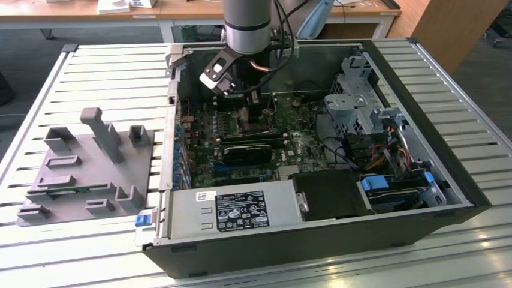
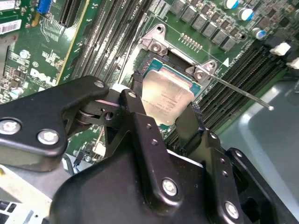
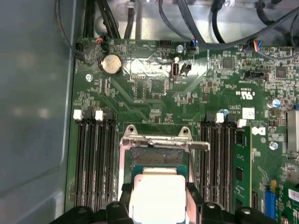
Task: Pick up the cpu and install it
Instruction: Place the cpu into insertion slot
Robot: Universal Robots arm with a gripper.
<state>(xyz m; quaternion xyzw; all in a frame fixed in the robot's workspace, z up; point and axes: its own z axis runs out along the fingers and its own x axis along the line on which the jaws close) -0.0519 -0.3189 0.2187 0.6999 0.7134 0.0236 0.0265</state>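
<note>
- The gripper (image 2: 163, 105) is down inside the case, in the upper middle of the exterior view. Its two fingers (image 2: 136, 100) are closed to the width of the cpu (image 2: 167, 94) and press on its two opposite edges.
- The cpu sits flat between them, right over the open socket (image 3: 156, 157). I cannot tell whether it is touching the socket.
- My worry is a skewed or offset chip, which would land on the socket contacts and bend them.
- The thin lever (image 2: 243, 92) sticks out just beside the far finger and could get snagged.
- The grip is on the edges alone, so the chip could slip and drop crooked.
- The case (image 1: 320, 255) holds the board (image 1: 308, 144), a power supply (image 1: 232, 210) near its front wall, and cables (image 1: 376, 150) on the exterior view's right.
- The grey fixture (image 1: 88, 165) lies on the table, on the exterior view's left.
</note>
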